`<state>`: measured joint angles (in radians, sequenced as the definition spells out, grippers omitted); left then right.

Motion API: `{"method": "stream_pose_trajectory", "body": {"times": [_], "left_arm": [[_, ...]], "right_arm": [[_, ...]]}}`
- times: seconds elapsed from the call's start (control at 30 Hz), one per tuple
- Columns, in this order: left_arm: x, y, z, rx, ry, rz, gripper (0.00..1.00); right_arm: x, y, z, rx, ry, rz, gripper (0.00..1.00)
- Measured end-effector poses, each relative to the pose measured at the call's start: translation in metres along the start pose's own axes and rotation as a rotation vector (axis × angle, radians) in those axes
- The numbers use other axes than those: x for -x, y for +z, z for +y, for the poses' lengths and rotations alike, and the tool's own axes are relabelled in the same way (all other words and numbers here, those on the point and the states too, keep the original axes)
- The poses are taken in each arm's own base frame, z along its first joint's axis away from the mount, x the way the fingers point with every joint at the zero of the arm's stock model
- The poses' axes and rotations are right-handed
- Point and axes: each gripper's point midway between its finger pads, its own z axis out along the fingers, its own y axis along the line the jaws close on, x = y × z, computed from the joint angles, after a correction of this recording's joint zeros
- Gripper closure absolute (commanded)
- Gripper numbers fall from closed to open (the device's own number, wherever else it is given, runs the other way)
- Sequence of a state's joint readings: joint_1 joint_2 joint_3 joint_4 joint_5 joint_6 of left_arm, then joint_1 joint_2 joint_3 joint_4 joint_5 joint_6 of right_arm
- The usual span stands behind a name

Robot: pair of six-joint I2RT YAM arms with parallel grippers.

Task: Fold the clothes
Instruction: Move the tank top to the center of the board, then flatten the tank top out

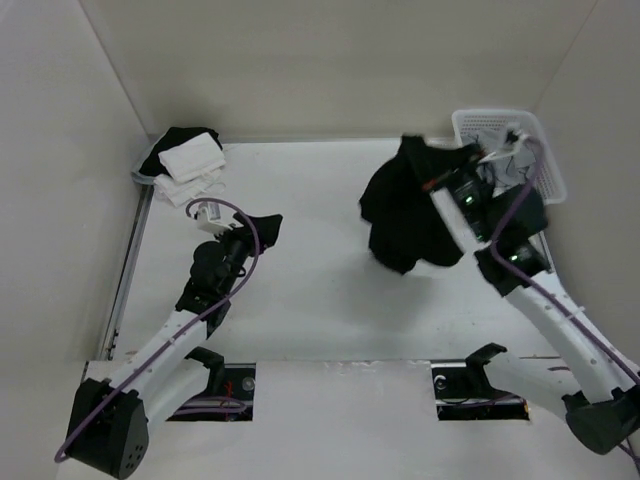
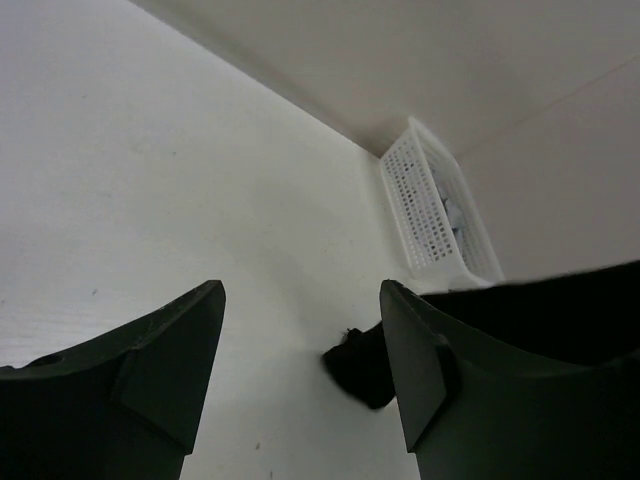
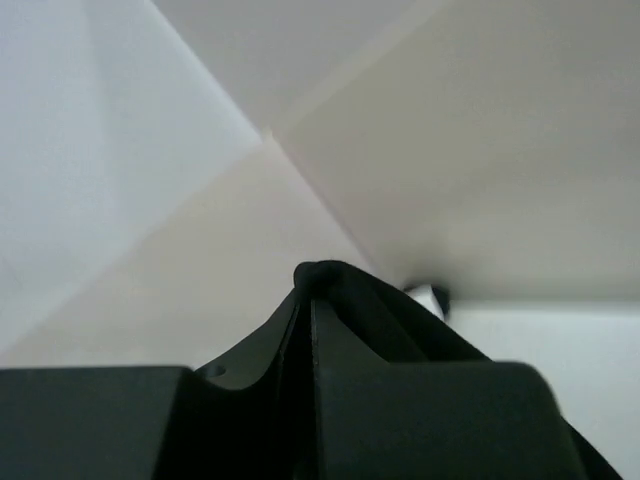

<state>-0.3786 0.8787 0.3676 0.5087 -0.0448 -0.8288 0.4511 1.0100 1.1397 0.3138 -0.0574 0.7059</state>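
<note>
While limp, T-shirt [image 1: 405, 215] between right fingers [image 3: 430, 420].

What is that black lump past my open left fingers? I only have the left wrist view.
Observer: The black T-shirt, bunched and hanging from the right gripper, beside the white basket.
Operator: Is the right gripper closed on it?
Observer: Yes; the right wrist view shows fabric pinched between its shut jaws.
Operator: Anything out of my view on the left?
Observer: A pile of white cloths on black cloth sits in the far left corner of the table.
</note>
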Motion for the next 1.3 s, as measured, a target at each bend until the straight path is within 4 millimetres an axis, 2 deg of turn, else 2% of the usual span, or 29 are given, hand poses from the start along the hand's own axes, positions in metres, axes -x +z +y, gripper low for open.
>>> {"method": "stream_pose_trajectory", "body": {"times": [0.03, 0.1, 0.13, 0.17, 0.23, 0.27, 0.33, 0.43, 0.47, 0.53, 0.6, 0.67, 0.77, 0.87, 0.9, 0.93, 0.97, 1.0, 1.03, 1.07, 1.13, 1.2, 1.23, 1.3], "left_arm": [[0.001, -0.004, 0.006, 0.016, -0.006, -0.003, 0.37], [-0.008, -0.012, 0.021, 0.06, -0.011, 0.022, 0.37], [-0.013, -0.013, 0.026, 0.076, -0.01, 0.038, 0.37], [-0.021, -0.016, 0.034, 0.102, -0.008, 0.064, 0.38], [-0.039, -0.022, 0.048, 0.143, 0.002, 0.121, 0.38], [-0.052, -0.025, 0.055, 0.163, 0.014, 0.161, 0.39], [-0.07, -0.029, 0.063, 0.185, 0.03, 0.221, 0.41], [-0.105, -0.037, 0.071, 0.211, 0.065, 0.341, 0.48], [-0.112, -0.039, 0.071, 0.21, 0.073, 0.365, 0.49], [-0.121, -0.042, 0.067, 0.196, 0.092, 0.394, 0.49], [-0.133, -0.044, 0.064, 0.187, 0.14, 0.428, 0.46], [-0.149, -0.045, 0.065, 0.197, 0.196, 0.477, 0.41], [-0.163, -0.041, 0.072, 0.23, 0.271, 0.52, 0.4], [-0.173, -0.032, 0.079, 0.257, 0.351, 0.536, 0.39], [-0.174, -0.029, 0.08, 0.26, 0.364, 0.535, 0.41], [-0.175, -0.024, 0.08, 0.26, 0.39, 0.529, 0.46], [-0.176, -0.02, 0.08, 0.259, 0.4, 0.526, 0.5], [-0.177, -0.016, 0.079, 0.254, 0.412, 0.524, 0.59], [-0.177, -0.014, 0.078, 0.251, 0.415, 0.523, 0.71], [-0.178, -0.011, 0.076, 0.245, 0.422, 0.523, 0.75], [-0.179, -0.006, 0.073, 0.236, 0.421, 0.519, 0.88], [-0.177, -0.004, 0.071, 0.227, 0.424, 0.514, 0.93], [-0.176, -0.003, 0.07, 0.226, 0.421, 0.51, 0.95], [-0.173, -0.002, 0.07, 0.227, 0.418, 0.503, 0.97]], "right_arm": [[-0.044, -0.011, -0.016, -0.023, 0.054, 0.078, 0.81], [-0.149, -0.04, -0.06, -0.124, 0.143, 0.292, 0.65], [-0.213, -0.064, -0.09, -0.21, 0.174, 0.444, 0.58], [-0.265, -0.097, -0.117, -0.303, 0.199, 0.576, 0.53], [-0.318, -0.155, -0.148, -0.433, 0.209, 0.743, 0.53], [-0.334, -0.193, -0.162, -0.512, 0.207, 0.807, 0.58], [-0.332, -0.198, -0.165, -0.535, 0.197, 0.797, 0.68], [-0.316, -0.191, -0.16, -0.542, 0.173, 0.719, 0.87], [-0.312, -0.191, -0.16, -0.553, 0.159, 0.706, 0.87], [-0.311, -0.198, -0.165, -0.594, 0.136, 0.701, 0.8], [-0.309, -0.213, -0.172, -0.664, 0.101, 0.702, 0.58], [-0.301, -0.225, -0.177, -0.727, 0.077, 0.685, 0.48], [-0.289, -0.241, -0.19, -0.82, 0.033, 0.656, 0.39], [-0.28, -0.255, -0.214, -0.928, -0.032, 0.634, 0.34], [-0.275, -0.259, -0.228, -0.976, -0.072, 0.626, 0.34], [-0.273, -0.26, -0.236, -1.004, -0.094, 0.623, 0.34], [-0.268, -0.262, -0.252, -1.057, -0.131, 0.619, 0.35], [-0.265, -0.262, -0.262, -1.089, -0.149, 0.62, 0.37], [-0.262, -0.26, -0.274, -1.121, -0.163, 0.618, 0.41], [-0.261, -0.259, -0.28, -1.134, -0.168, 0.621, 0.43], [-0.265, -0.255, -0.286, -1.132, -0.144, 0.634, 0.62], [-0.275, -0.25, -0.287, -1.107, -0.113, 0.66, 0.77], [-0.279, -0.248, -0.287, -1.092, -0.094, 0.674, 0.88], [-0.283, -0.239, -0.284, -1.058, -0.067, 0.687, 0.97]]}}
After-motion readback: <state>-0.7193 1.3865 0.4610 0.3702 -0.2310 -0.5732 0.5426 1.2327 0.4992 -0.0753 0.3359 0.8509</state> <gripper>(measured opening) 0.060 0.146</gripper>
